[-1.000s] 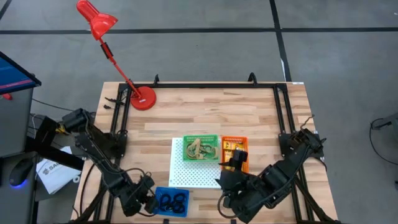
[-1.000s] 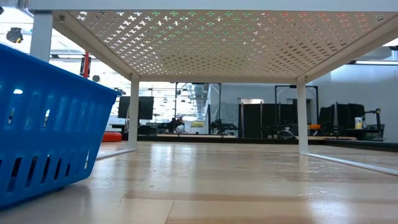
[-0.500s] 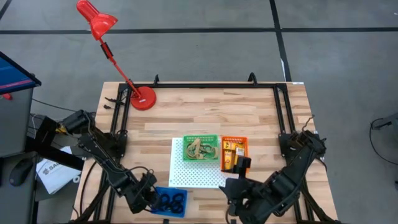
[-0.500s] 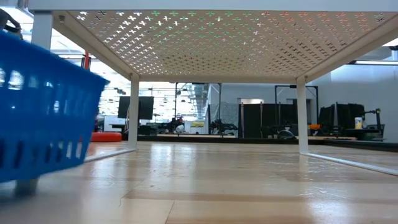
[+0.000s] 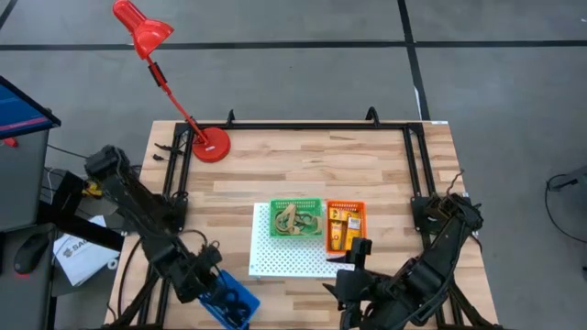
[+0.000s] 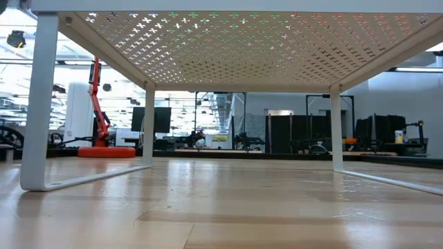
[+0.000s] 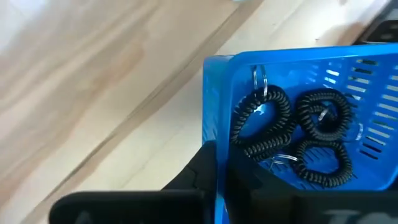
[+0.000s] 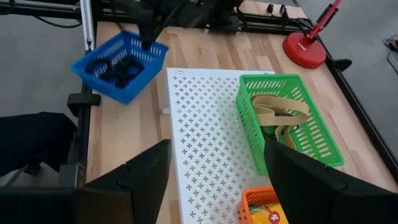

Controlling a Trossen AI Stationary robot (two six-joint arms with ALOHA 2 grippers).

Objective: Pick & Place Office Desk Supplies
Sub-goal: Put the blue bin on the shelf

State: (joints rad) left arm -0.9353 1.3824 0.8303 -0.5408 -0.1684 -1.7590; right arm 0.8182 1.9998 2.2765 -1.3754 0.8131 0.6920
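Lower left of the high view: the left gripper [image 5: 209,278] is clamped tight on the rim of the blue basket [image 5: 231,300], which hangs tilted at the table's [image 5: 303,165] front edge. Black coiled loops [image 7: 292,134] lie inside it. Centre frame, the white board [image 5: 284,252] carries a green basket [image 5: 297,220] of tan bands [image 8: 277,115] and an orange basket [image 5: 346,225] with yellow blocks. The right gripper [image 5: 353,266], lower centre, is part open and empty
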